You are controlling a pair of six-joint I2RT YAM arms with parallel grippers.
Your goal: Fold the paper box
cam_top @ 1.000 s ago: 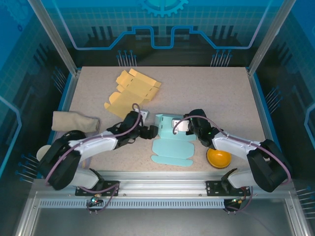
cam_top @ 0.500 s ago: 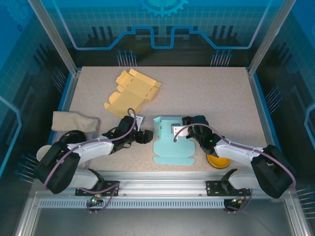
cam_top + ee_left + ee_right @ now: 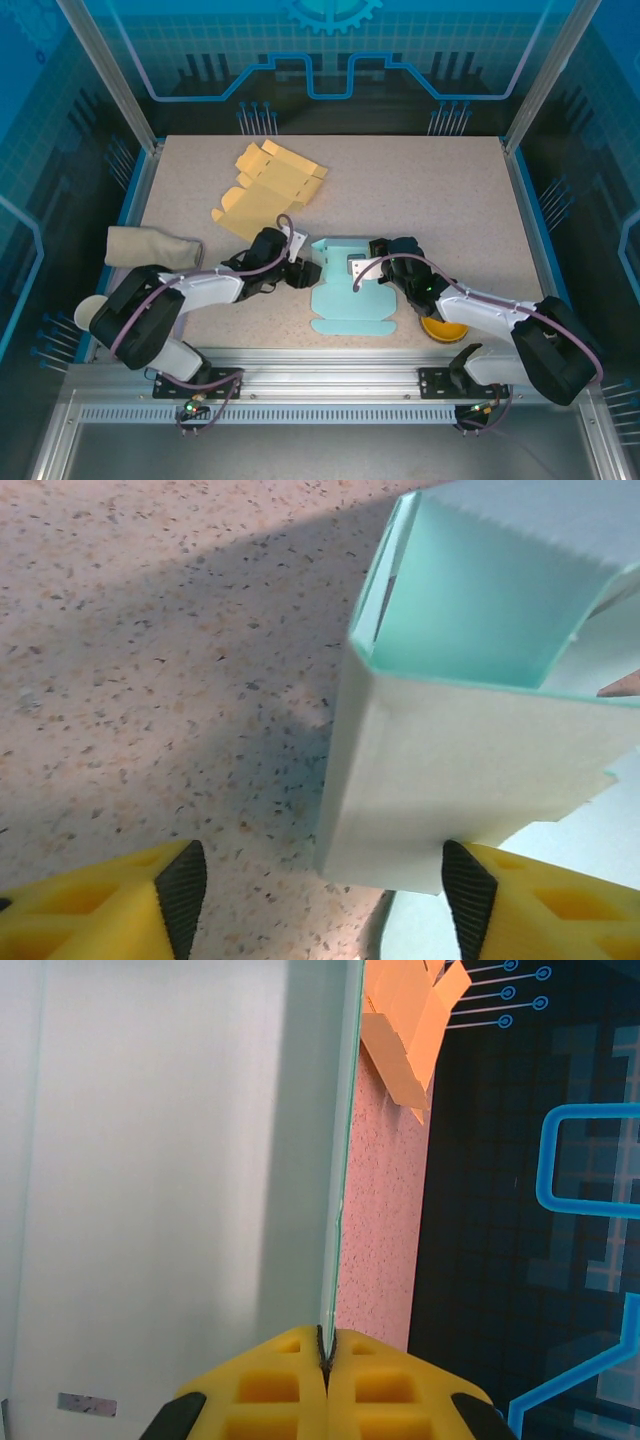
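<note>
The light teal paper box [image 3: 348, 290] lies partly folded at the table's front centre, its back walls raised and its front flap flat. My right gripper [image 3: 378, 262] is shut on the box's back wall, whose thin edge [image 3: 335, 1190] runs up from between the yellow fingers [image 3: 270, 1385]. My left gripper [image 3: 303, 272] is open at the box's left corner. In the left wrist view the raised corner panel [image 3: 470, 780] stands between the two black pads [image 3: 182, 892], close to the right one.
A flat yellow-orange cardboard cutout [image 3: 268, 190] lies at the back left. A beige cloth roll [image 3: 150, 247] rests by the left edge. An orange bowl [image 3: 443, 325] sits at the front right, under my right arm.
My left gripper has come back rightward up to the box's left corner. The right gripper keeps its hold on the back wall, and the box's raised walls have shifted slightly.
</note>
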